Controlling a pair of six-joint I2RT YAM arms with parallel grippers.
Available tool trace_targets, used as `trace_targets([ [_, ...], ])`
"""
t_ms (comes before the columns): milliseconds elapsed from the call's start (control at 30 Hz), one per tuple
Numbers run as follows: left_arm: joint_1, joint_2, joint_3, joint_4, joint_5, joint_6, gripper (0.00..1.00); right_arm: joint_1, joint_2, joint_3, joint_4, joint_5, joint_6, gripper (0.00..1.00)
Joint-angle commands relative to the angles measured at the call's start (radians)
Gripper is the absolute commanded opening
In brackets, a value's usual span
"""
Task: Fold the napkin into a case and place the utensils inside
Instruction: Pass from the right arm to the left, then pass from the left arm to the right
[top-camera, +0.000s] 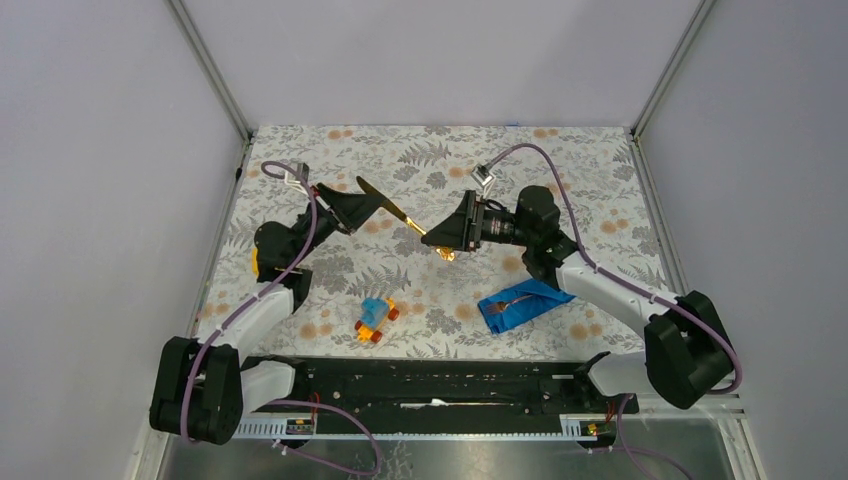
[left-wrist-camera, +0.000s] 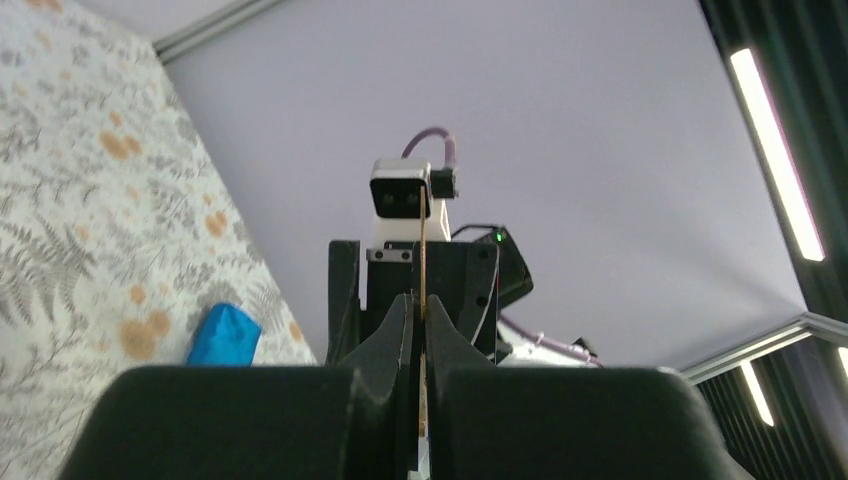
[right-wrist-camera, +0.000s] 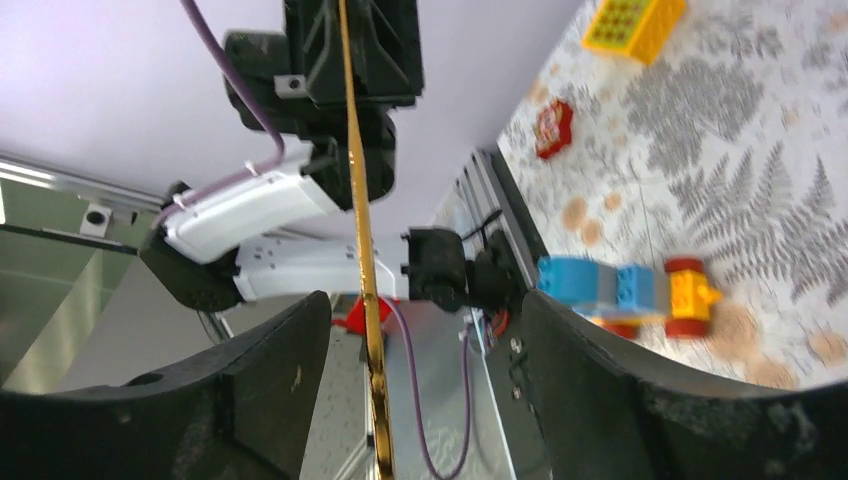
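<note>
The left gripper (top-camera: 378, 203) is pinched tight on a thin gold utensil (top-camera: 402, 213), held up in the air over the table (top-camera: 600, 180). The utensil's long side points across at the right gripper (top-camera: 430, 238). That gripper's fingers stand wide apart around the other end and do not squeeze it. The folded blue napkin (top-camera: 525, 303) lies flat on the table, toward the front and right. It is nearer the right gripper, so the left gripper would have the longer reach.
</note>
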Motion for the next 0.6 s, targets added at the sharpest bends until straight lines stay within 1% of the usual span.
trace_targets([
  [0, 0.000, -0.035, -0.002, 0.172, -0.131, -0.061, 0.00, 0.070, -0.074, -0.024, 0.241, 0.220, 0.095, 0.74],
  [133, 0.000, -0.063, -0.014, 0.169, -0.186, -0.062, 0.00, 0.085, -0.136, -0.075, 0.240, 0.367, 0.100, 0.69],
  [200, 0.000, -0.071, -0.021, 0.177, -0.205, -0.070, 0.00, 0.091, -0.159, -0.094, 0.252, 0.406, 0.098, 0.66],
  [267, 0.000, -0.074, -0.024, 0.187, -0.218, -0.082, 0.00, 0.093, -0.168, -0.091, 0.239, 0.419, 0.088, 0.60],
  [400, 0.000, -0.076, -0.017, 0.193, -0.219, -0.093, 0.00, 0.095, -0.159, -0.085, 0.262, 0.409, 0.098, 0.44],
  [533, 0.000, -0.089, -0.019, 0.178, -0.232, -0.090, 0.00, 0.097, -0.139, -0.077, 0.288, 0.390, 0.112, 0.24],
  [567, 0.000, -0.090, -0.019, 0.175, -0.234, -0.087, 0.00, 0.097, -0.138, -0.077, 0.291, 0.391, 0.112, 0.17],
])
